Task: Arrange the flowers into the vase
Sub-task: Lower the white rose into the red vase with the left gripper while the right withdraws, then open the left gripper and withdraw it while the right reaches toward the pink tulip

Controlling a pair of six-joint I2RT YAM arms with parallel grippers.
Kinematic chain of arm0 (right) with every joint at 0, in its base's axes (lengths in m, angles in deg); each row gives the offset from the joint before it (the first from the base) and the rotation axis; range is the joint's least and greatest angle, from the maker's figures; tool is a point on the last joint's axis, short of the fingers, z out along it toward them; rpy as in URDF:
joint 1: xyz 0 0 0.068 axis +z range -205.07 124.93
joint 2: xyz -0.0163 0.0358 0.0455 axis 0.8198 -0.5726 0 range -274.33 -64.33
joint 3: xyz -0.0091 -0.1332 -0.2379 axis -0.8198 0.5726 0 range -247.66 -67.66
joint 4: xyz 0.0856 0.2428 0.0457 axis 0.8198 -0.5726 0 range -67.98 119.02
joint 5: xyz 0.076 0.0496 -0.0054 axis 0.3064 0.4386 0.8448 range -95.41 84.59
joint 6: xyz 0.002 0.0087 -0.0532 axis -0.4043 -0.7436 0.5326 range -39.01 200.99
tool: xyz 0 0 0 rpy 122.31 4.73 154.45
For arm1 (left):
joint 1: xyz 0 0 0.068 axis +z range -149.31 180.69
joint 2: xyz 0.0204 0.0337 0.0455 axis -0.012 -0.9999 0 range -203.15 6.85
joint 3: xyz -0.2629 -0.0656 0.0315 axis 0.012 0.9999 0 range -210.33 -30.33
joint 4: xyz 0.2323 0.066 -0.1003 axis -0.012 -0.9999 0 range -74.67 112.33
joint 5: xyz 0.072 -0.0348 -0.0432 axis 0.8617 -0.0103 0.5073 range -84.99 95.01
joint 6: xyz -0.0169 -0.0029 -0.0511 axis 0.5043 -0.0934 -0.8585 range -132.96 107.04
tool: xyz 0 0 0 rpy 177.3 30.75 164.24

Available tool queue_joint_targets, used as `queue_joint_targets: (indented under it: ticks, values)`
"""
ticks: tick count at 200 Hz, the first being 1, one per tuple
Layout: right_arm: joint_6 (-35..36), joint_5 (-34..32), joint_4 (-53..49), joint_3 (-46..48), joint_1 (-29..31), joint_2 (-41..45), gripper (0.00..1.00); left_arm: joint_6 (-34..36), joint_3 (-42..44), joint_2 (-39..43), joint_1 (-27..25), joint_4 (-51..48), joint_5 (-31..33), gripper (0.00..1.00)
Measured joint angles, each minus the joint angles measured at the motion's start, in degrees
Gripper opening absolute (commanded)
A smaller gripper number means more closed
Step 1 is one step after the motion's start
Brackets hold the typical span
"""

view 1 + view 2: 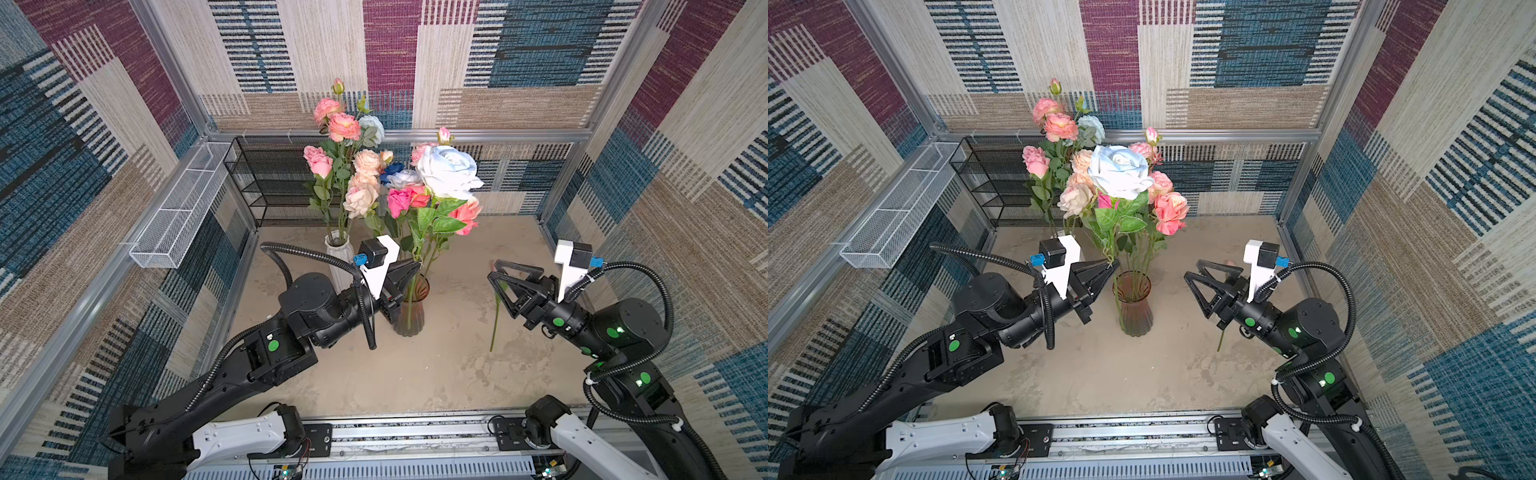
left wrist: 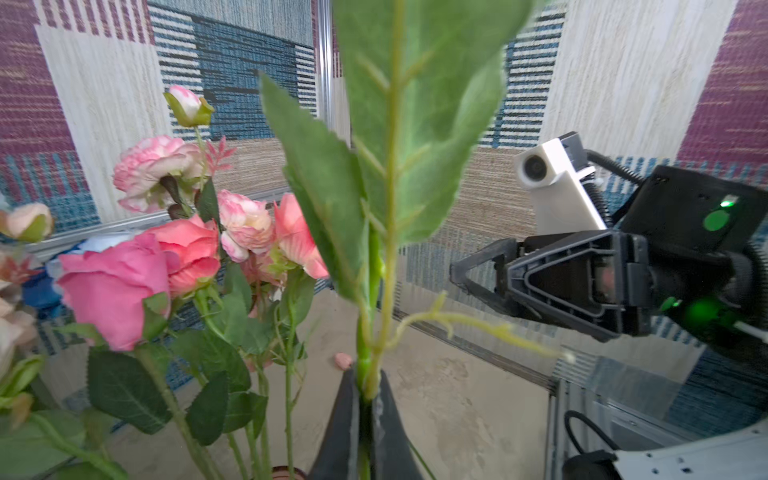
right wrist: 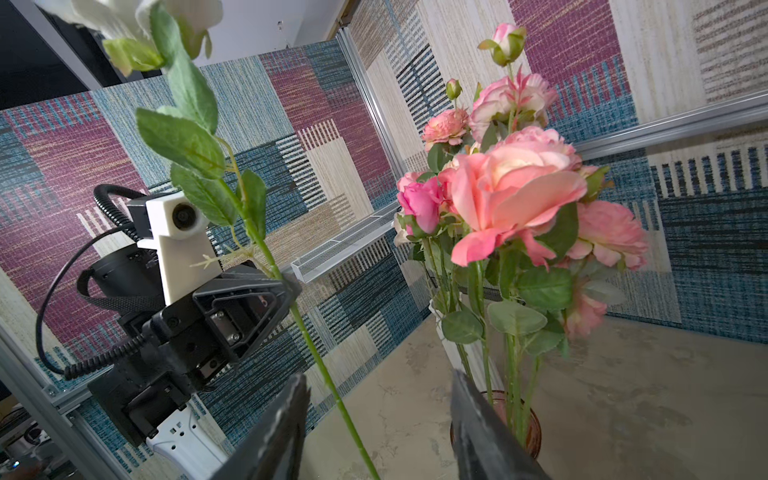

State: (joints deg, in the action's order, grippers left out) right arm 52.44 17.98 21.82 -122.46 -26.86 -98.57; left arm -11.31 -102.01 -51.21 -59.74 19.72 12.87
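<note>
Pinching the green stem (image 2: 365, 361) of the big pale blue rose (image 1: 449, 170) with the left gripper (image 1: 417, 266), closed tight just under the leaves (image 2: 415, 124), with the head high above in both top views. Holding that stem high above the rim of the amber glass vase (image 1: 409, 311); cannot tell whether its lower end sits inside. Already in that vase: pink and coral roses (image 3: 511, 195) on upright stems. Just behind and to the left, a white vase (image 1: 337, 249) with pink, peach and cream roses (image 1: 361, 183). Out to the right, well apart from both vases, the right gripper (image 1: 493, 271), spread and empty above the table (image 1: 415, 374). Beneath it, flat on the table, one loose green stem (image 1: 495, 320), head hidden by the fingers. Against the back wall, a black wire rack (image 1: 266, 183); along the left wall, a white mesh basket (image 1: 178, 216).
</note>
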Motion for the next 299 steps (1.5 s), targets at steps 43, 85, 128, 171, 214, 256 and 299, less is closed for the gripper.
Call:
queue_joint_targets:
  ticks: [43,85,128,171,214,256,299]
  values:
    - [0.2,-0.9,-0.2,-0.1,0.1,-0.3,0.55,2.3,-0.1,-1.7,5.7,5.0,1.2,0.0]
    - [0.4,-2.0,-1.4,-1.3,0.0,-0.4,0.54,1.9,-0.2,-5.3,10.6,10.1,-0.8,0.0]
    - [1.0,-2.9,-2.4,-2.5,0.0,-0.5,0.55,-0.9,0.7,-9.4,15.2,15.0,-4.0,0.0]
    - [1.8,-3.1,-3.4,-2.7,0.0,-0.7,0.55,-2.7,4.3,-12.0,16.0,17.3,-5.8,0.0]
    - [2.5,-3.5,-3.5,-2.4,0.0,-0.8,0.56,-7.1,10.0,-12.1,16.1,18.2,-6.5,0.32]
    - [2.7,-4.1,-3.8,-0.7,0.0,-1.0,0.61,-11.2,15.2,-8.1,16.0,18.2,-6.5,0.66]
    - [2.6,-5.1,-4.5,1.4,0.0,-0.4,0.65,-15.0,15.7,-1.6,15.7,18.1,-6.8,0.73]
